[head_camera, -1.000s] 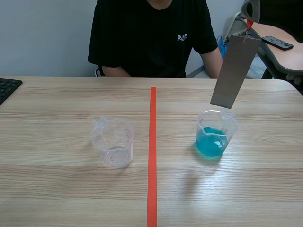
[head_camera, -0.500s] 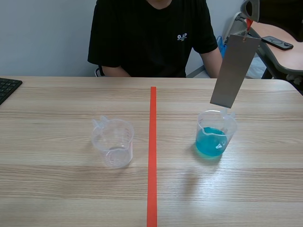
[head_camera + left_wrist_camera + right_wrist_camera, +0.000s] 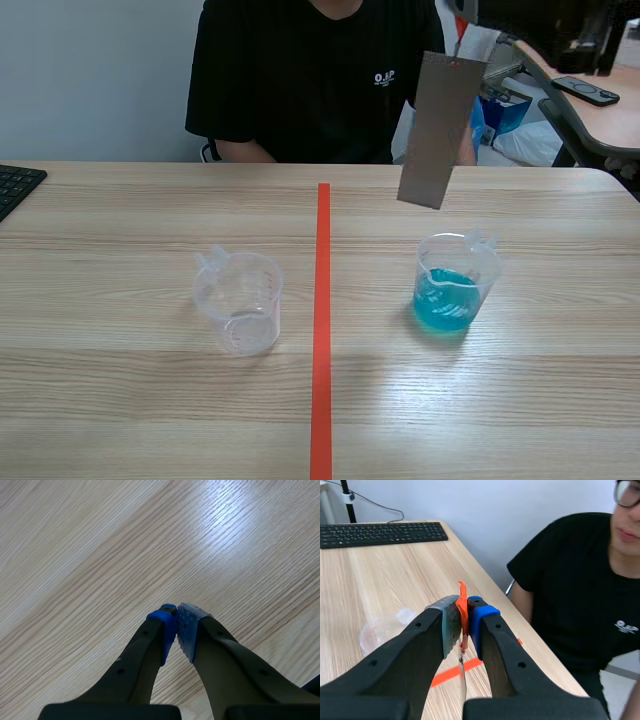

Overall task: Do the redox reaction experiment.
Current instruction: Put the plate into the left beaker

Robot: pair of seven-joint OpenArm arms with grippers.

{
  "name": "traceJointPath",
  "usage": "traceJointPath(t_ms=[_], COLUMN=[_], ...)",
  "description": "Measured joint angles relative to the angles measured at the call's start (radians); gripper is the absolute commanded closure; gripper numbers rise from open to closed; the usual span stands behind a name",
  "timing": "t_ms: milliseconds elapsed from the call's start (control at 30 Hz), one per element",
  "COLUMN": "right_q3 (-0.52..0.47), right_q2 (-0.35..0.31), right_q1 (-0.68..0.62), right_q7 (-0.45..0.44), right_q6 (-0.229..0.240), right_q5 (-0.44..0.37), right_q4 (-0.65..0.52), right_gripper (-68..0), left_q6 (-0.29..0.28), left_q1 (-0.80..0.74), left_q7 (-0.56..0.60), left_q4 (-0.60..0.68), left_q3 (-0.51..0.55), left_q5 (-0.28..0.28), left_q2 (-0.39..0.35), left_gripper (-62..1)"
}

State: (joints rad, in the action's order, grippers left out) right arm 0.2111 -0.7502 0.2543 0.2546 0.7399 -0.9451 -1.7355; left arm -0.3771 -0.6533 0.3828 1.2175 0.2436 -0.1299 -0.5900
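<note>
A grey metal sheet [image 3: 440, 130] hangs in the air from an orange-red tag [image 3: 462, 611]. My right gripper [image 3: 464, 614] is shut on that tag; in the right wrist view the sheet [image 3: 462, 682] shows edge-on below the fingers. The sheet's lower end hangs above the table, up and to the left of a clear beaker of blue liquid [image 3: 455, 283]. An empty clear beaker [image 3: 240, 300] stands left of the red tape line [image 3: 322, 330]. My left gripper [image 3: 176, 612] is shut on nothing over bare wood.
A person in a black shirt [image 3: 320, 80] sits across the table. A black keyboard [image 3: 15, 187] lies at the table's far left edge. A desk with a phone [image 3: 588, 90] stands at the back right.
The hanging sheet has swung left and slightly up, from right above the blue beaker to a spot nearer the red line. Both beakers stay put.
</note>
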Motion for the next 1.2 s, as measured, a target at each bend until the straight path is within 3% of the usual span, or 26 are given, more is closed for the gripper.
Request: traceJointPath(t_ms=[467, 800, 1200], right_q3=[0.207, 0.344, 0.367], right_q2=[0.302, 0.46, 0.492], right_q1=[0.093, 0.124, 0.124], right_q7=[0.082, 0.121, 0.14], right_q6=[-0.001, -0.018, -0.036], right_q5=[0.185, 0.294, 0.329], right_q4=[0.0, 0.0, 0.0], right_gripper=[-1.7, -1.7, -1.7], left_q6=[0.0, 0.0, 0.0], left_q1=[0.0, 0.0, 0.0], left_q7=[0.006, 0.011, 0.01], left_q4=[0.0, 0.0, 0.0], left_q3=[0.0, 0.0, 0.0], left_q5=[0.0, 0.0, 0.0], left_q2=[0.0, 0.0, 0.0], left_gripper=[-4.1, -4.0, -4.0])
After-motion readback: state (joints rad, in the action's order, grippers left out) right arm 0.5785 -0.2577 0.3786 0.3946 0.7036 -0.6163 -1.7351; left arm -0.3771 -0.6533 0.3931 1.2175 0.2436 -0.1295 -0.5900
